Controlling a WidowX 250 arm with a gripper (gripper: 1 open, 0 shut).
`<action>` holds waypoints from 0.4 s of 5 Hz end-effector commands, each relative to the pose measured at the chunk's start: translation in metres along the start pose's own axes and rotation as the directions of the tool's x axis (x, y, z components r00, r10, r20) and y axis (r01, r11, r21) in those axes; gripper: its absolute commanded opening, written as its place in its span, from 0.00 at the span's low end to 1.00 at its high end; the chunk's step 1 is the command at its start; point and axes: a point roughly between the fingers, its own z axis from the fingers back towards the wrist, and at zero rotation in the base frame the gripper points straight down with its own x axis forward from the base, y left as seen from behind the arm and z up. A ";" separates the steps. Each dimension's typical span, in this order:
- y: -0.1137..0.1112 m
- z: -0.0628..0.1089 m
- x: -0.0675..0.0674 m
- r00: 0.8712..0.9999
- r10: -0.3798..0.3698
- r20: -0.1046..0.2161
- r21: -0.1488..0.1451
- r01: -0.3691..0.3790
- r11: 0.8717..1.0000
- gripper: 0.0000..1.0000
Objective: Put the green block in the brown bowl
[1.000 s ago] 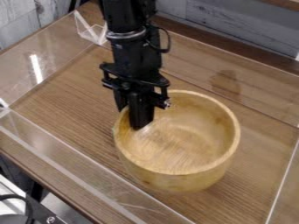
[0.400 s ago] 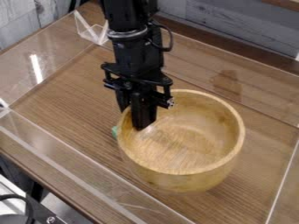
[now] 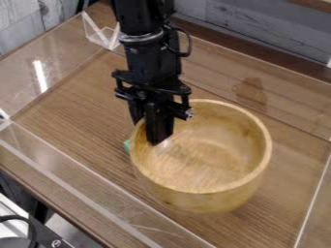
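Observation:
The brown bowl (image 3: 207, 160) stands right of centre on the wooden table. My gripper (image 3: 157, 138) points steeply down over the bowl's left rim, its dark fingers apart, one inside the bowl and one outside. Only a thin sliver of the green block (image 3: 128, 145) shows, against the outside of the bowl's left wall, just below and left of my fingertips. The rest of the block is hidden. I cannot tell whether the fingers touch it.
Clear plastic walls (image 3: 52, 155) fence the table on the left and front. A grey panelled wall (image 3: 258, 24) runs along the back. The black arm (image 3: 142, 39) rises from the gripper toward the top of the view.
The bowl has slid a little to the right, uncovering the green sliver at its left wall. My gripper has moved slightly to the right with the bowl.

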 end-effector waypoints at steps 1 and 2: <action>-0.001 0.021 0.008 0.996 -0.015 0.085 0.012 0.014 1.000 0.00; 0.000 0.022 0.007 0.996 -0.011 0.088 0.008 0.010 1.000 0.00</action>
